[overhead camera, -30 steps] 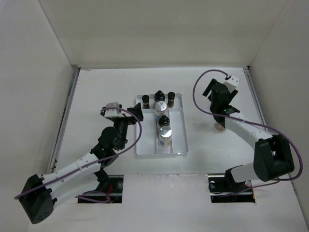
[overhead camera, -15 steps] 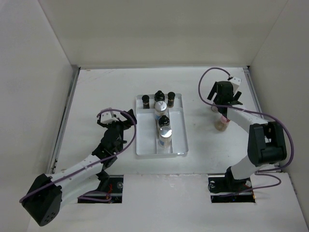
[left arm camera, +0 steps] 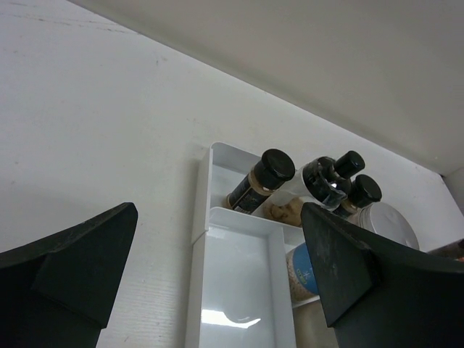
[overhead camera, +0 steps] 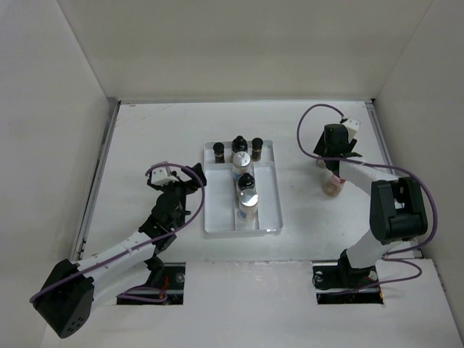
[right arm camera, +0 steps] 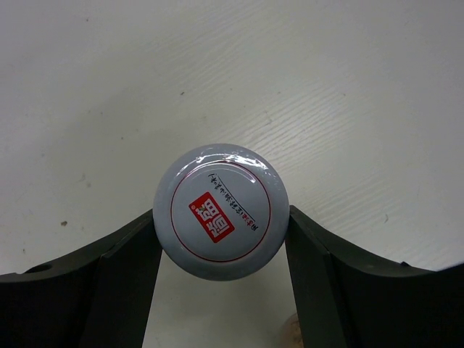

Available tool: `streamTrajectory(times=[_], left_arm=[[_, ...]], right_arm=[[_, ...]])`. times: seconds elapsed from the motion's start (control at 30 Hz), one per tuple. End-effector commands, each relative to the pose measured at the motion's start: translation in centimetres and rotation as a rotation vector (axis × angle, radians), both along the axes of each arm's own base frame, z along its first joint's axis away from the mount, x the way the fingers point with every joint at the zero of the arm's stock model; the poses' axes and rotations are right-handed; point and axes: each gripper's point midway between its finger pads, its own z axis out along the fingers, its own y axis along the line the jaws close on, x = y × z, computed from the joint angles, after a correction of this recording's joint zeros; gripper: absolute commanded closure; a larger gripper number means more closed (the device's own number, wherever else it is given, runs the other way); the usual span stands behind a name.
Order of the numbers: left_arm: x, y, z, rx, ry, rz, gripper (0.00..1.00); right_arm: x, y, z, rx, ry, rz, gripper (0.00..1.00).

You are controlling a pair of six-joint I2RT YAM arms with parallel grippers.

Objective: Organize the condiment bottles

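Left: the left gripper (left arm camera: pixel 219 232) hangs just off the left long side of the white tray (overhead camera: pixel 212 217), pointed toward its far end. Its fingers are spread wide with nothing between them. No bottle touches it. The nearest ones sit ahead of it and to the right, inside the tray.

Centre of the table (overhead camera: pixel 145 138): the tray holds six bottles. Three black-capped bottles (overhead camera: pixel 218 151) form a row across the far compartment. Nearer than these, in the middle lane, three more line up from far to near: a pale-capped bottle (overhead camera: pixel 241 159), a dark-capped bottle (overhead camera: pixel 246 180), and a silver-capped bottle (overhead camera: pixel 249 200).

Right: the grey-capped bottle (overhead camera: pixel 333 190) stands upright on the table, well apart from the tray's right side. The right gripper (right arm camera: pixel 221 217) reaches down to it at a slant. The wrist view looks straight down on the round cap (right arm camera: pixel 217 185), which carries a red square label. One finger (right arm camera: pixel 123 275) lies against the cap's left side and the other against its right, so the cap is pinched between them, centred in the grip.
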Motion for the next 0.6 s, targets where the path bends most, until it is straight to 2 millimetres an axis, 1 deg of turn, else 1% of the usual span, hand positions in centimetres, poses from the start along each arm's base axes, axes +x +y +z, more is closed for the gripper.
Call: streamTrajectory(times=[0.0, 0.17, 0.3, 0.4, 0.43, 0.5, 0.57], left_arm=[[0.0, -0.2, 1.1, -0.044, -0.043, -0.012, 0.00], [-0.1, 0.0, 1.3, -0.049, -0.049, -0.007, 0.00], [-0.1, 0.2, 1.4, -0.052, -0.053, -0.003, 0.00], [0.0, 0.5, 1.2, -0.047, -0.048, 0.011, 0.00], [0.0, 0.6, 1.1, -0.046, -0.047, 0.013, 0.00], [0.1, 0.8, 1.3, -0.047, -0.050, 0.024, 0.00], [0.2, 1.2, 1.0, -0.044, -0.044, 0.040, 0.00]], right_arm=[[1.7, 0.4, 4.8, -0.009, -0.186, -0.008, 0.43], [0.7, 2.2, 8.4, -0.008, -0.284, 0.029, 0.46], [-0.5, 5.4, 10.7, 0.015, -0.341, 0.104, 0.46], [-1.6, 8.9, 11.5, 0.053, -0.364, 0.195, 0.46], [-2.1, 11.1, 11.8, 0.066, -0.371, 0.257, 0.46], [-2.7, 13.9, 12.4, 0.093, -0.387, 0.324, 0.46], [-3.3, 17.4, 13.0, 0.127, -0.402, 0.414, 0.46]])
